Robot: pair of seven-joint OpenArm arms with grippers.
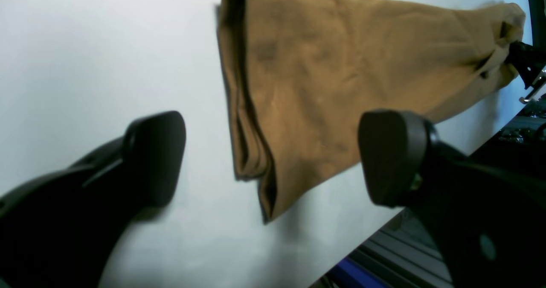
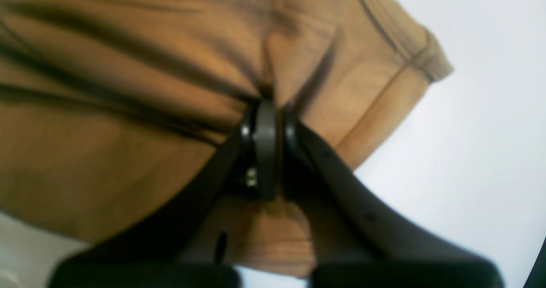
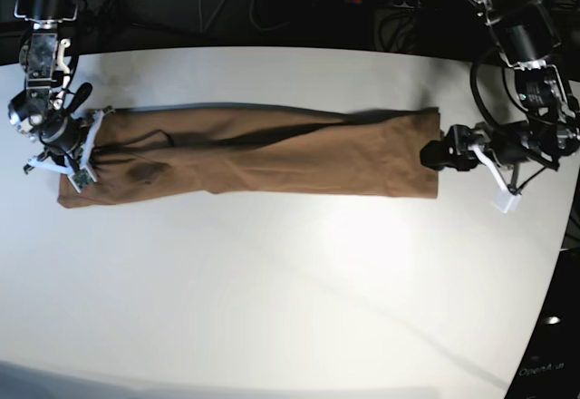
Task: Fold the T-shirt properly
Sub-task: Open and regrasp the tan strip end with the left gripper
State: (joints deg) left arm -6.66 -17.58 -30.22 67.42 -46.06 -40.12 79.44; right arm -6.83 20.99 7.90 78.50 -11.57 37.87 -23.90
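Here, a plain tan-brown cotton T-shirt (image 3: 254,165) lies folded in a long strip across the white table (image 3: 299,299), pinched at one end by the right tool (image 2: 266,109), seemingly to keep it taut, while the left tool (image 1: 273,160) gapes wide and empty just beside the other end.

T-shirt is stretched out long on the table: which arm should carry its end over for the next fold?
Probably the right: the right claw is shut on the T-shirt, while the left claw is open, holding nothing.
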